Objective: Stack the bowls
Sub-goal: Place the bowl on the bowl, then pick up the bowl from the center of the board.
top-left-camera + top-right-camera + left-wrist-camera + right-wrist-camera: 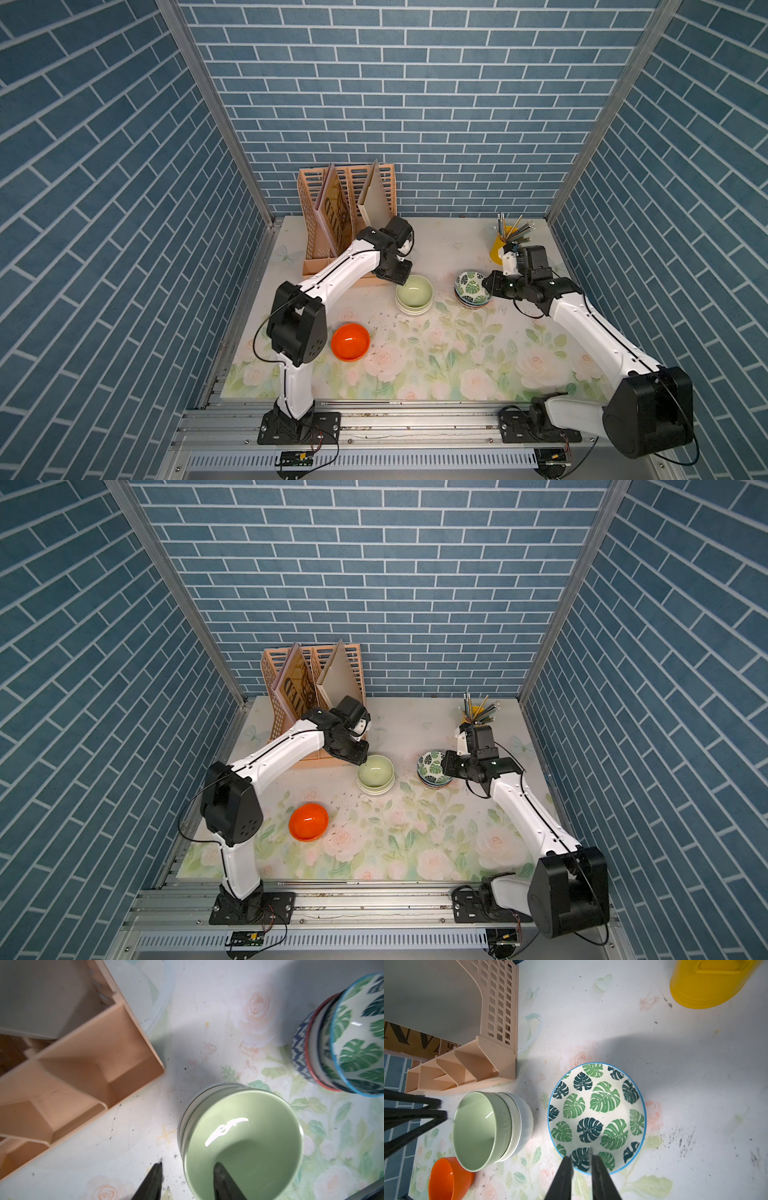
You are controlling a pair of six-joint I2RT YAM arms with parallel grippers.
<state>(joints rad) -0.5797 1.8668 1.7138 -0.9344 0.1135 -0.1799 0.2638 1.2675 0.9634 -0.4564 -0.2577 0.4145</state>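
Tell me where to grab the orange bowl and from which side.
Pinch the rim of the orange bowl from above, one finger inside, one outside: it sits upright, mouth open, alone on the table, and its round wall looks too wide to span. Probably take the rim on the side toward the table's middle, since the left arm's black joint stands close on the other side.

Orange bowl (350, 341) alone, green bowl (414, 291) topping stack, leaf bowl (469, 286) topping another
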